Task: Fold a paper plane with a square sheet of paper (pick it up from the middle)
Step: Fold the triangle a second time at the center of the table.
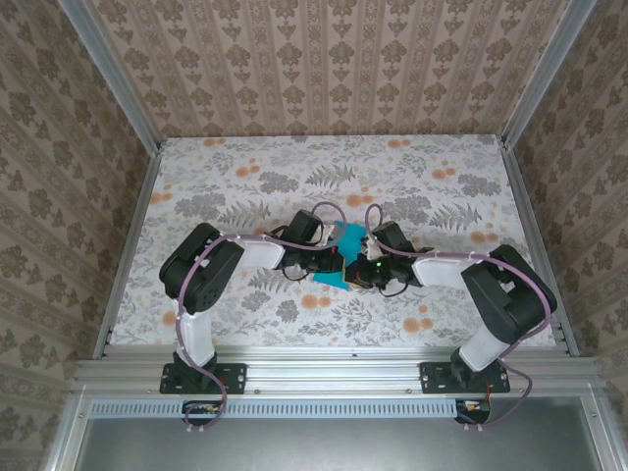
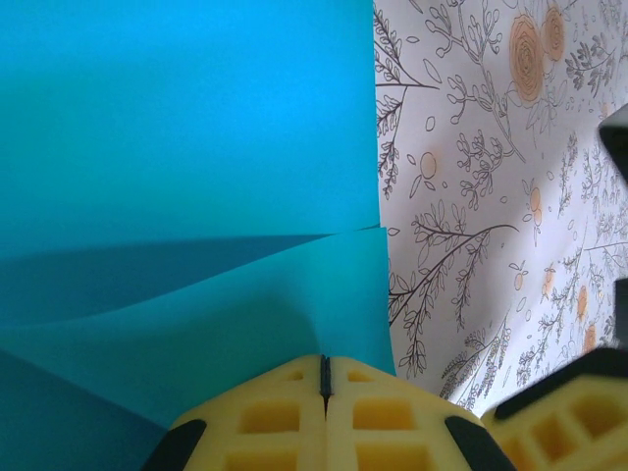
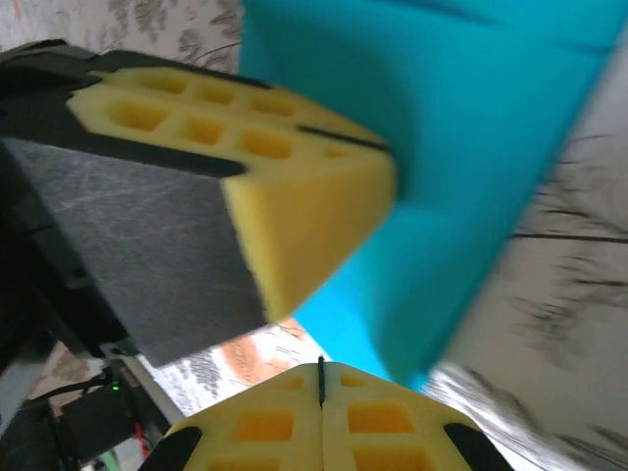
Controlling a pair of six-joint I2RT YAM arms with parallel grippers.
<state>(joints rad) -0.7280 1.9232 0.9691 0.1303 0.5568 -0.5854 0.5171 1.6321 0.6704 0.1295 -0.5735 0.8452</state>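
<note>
yellow foam pads (image 2: 265, 417) of the left hand (image 2: 325, 371) are pressing together at six o'clock in its wrist view, pinching the near edge of the square sheet of paper (image 2: 186, 147). the sheet is spreading away toward nine and twelve o'clock, one layer curling over another. the floral counter (image 2: 491, 196) is showing at three o'clock. the right hand (image 3: 321, 378) is also sitting with its pads squeezed together. the sheet's lower corner is hanging just beside its tips toward one o'clock, and i cannot tell whether any paper is caught between them. from above, the sheet is sitting near the middle of the counter, with the left hand reaching in from nine o'clock and the right from three o'clock. the paper is looking very light, thin and floppy, bowing under its own weight. it is likely creasing wherever it is squeezed, tearing if the hands are pulling apart, and slipping easily between foam. taking hold near an edge or along an existing crease, with a flat shallow pinch, is seeming safest
</note>
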